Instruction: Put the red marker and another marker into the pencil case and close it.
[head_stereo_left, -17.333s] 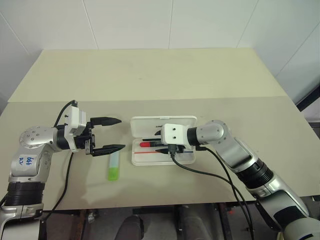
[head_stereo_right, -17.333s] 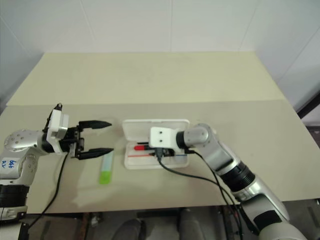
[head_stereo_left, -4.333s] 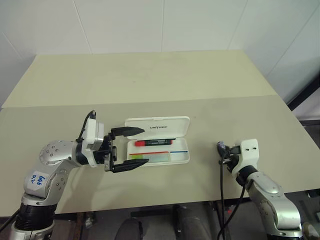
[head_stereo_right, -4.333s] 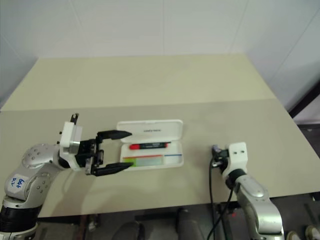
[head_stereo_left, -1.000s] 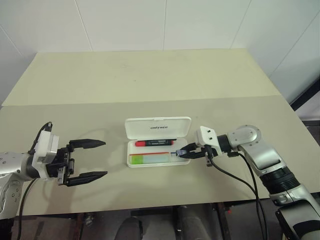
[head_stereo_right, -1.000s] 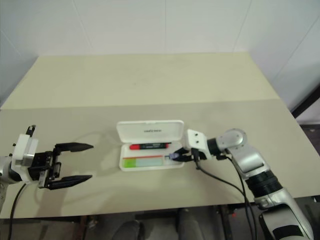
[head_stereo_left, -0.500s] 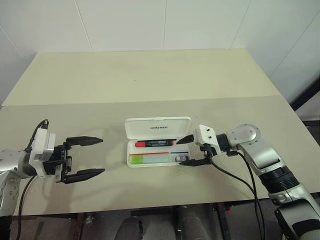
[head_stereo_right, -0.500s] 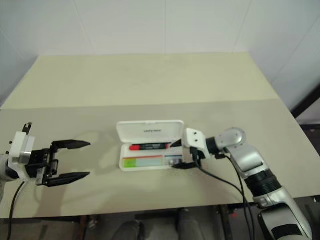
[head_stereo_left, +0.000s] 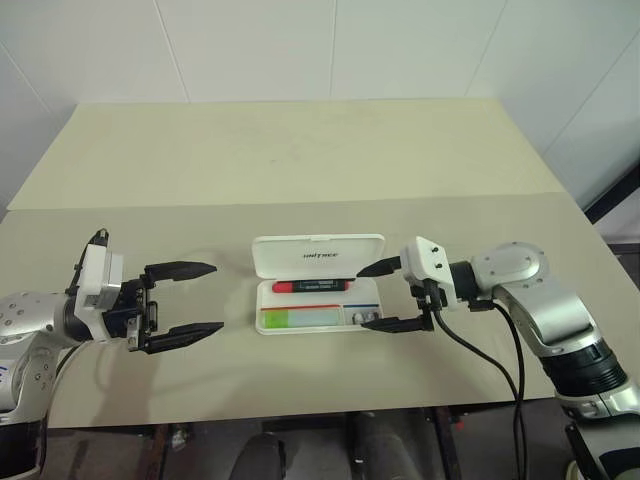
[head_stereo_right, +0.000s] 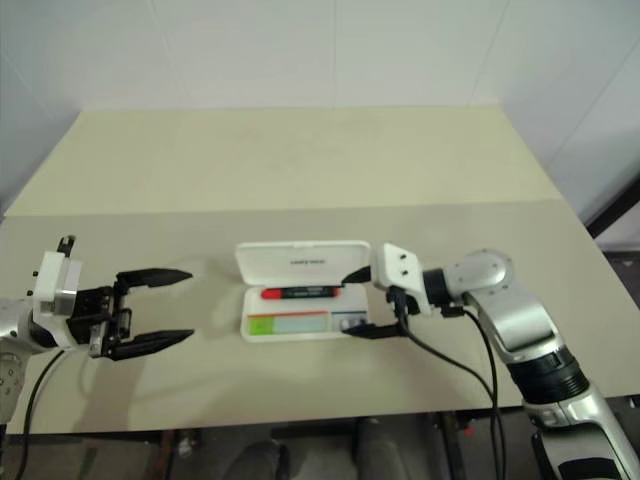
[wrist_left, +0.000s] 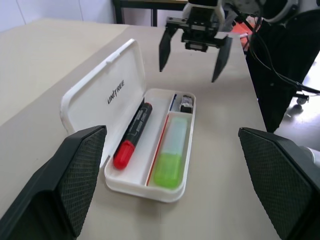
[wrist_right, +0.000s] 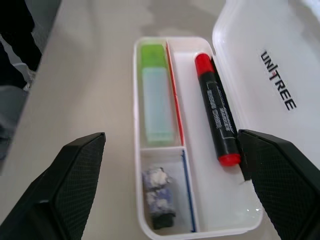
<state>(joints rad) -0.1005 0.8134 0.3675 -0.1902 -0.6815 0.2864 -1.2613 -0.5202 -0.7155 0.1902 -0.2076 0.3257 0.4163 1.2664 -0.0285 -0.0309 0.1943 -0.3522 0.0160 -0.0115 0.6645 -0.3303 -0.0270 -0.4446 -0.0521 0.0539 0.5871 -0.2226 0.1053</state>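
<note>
The white pencil case (wrist_left: 145, 189) lies open in the middle of the table, its lid (head_stereo_left: 290, 252) tipped back. In the far compartment lies the red marker (head_stereo_left: 310, 286), black with a red cap. The other marker, a pale green highlighter (head_stereo_left: 300, 318), lies in the near compartment. A small grey lump (wrist_right: 159, 197) sits in the little compartment at the case's right end. My right gripper (head_stereo_left: 380, 296) hovers open just off that end, one finger at each long side. To the left of the case my left gripper (head_stereo_left: 214, 298) stands open, pointing at it and holding nothing.
The case sits on a beige table (head_stereo_left: 300, 160) that stretches far back to a white wall. A seam (head_stereo_left: 150, 205) runs across the table behind the case. Black cables (head_stereo_left: 480, 345) hang from my right wrist over the front edge.
My right gripper has gone from shut to open at the case's right end and has lifted a little. The grey lump now lies uncovered in the end compartment. My left gripper has barely shifted.
</note>
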